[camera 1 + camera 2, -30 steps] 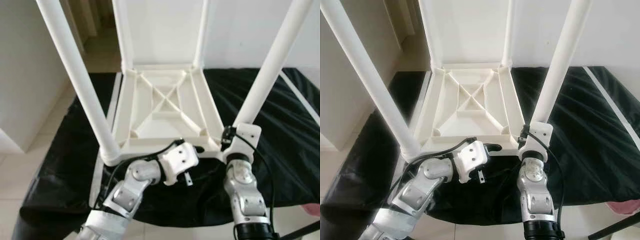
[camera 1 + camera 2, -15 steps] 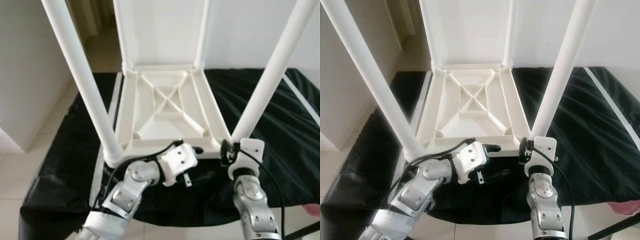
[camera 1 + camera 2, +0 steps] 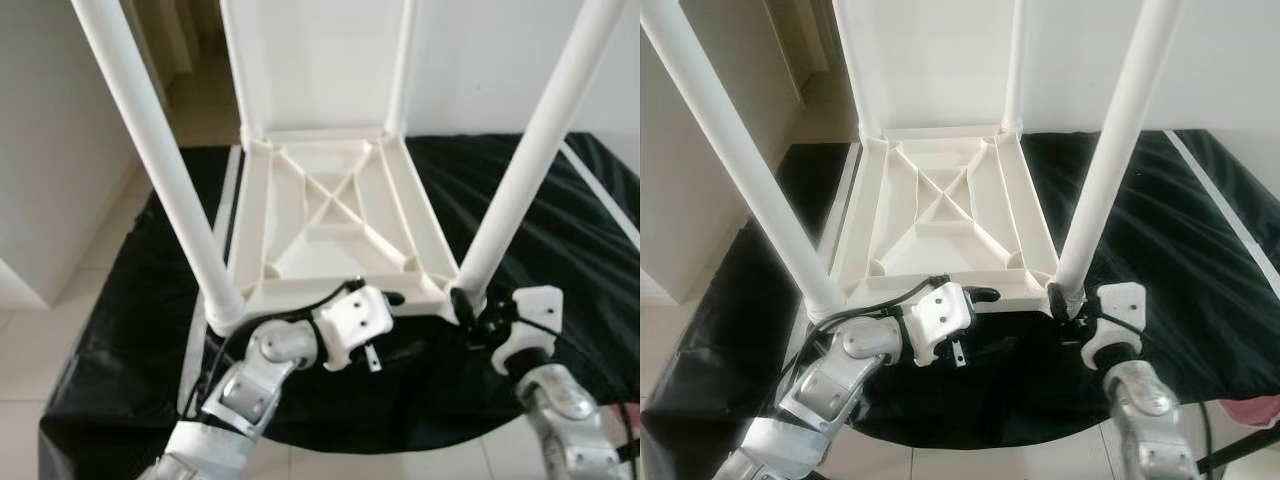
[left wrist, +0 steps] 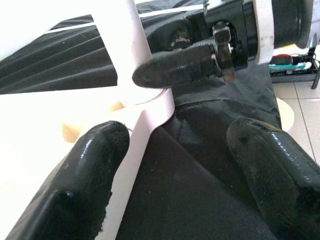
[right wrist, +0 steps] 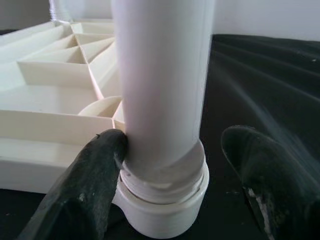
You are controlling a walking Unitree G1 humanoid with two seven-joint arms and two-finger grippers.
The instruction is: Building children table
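A small white table [image 3: 330, 215] lies upside down on a black cloth [image 3: 560, 230]. Its four white legs stick up into the air. The two far legs stand close to a white wall [image 3: 500, 60]. The near left leg [image 3: 150, 160] and the near right leg [image 3: 530, 150] lean out toward the camera.

The left gripper [image 3: 385, 300] is at the near edge of the table, in the middle. From the head views you can only see its white wrist and a bit of black finger. The left wrist view shows more. Its two black fingers [image 4: 90, 170] are spread apart with nothing between them. One finger is next to the white table edge, the other is over the black cloth. That view also shows a black finger of the other arm touching the bottom of the near right leg.

The right gripper [image 3: 1065, 305] is at the near right corner, at the foot of that leg. The right wrist view shows the round socket [image 5: 165, 200] where the leg fits into the table. One finger [image 5: 85, 185] touches the leg low down. The other finger is away from the leg, so the gripper is open around it and not squeezing.

A tiled floor [image 3: 60, 340] shows on the left.
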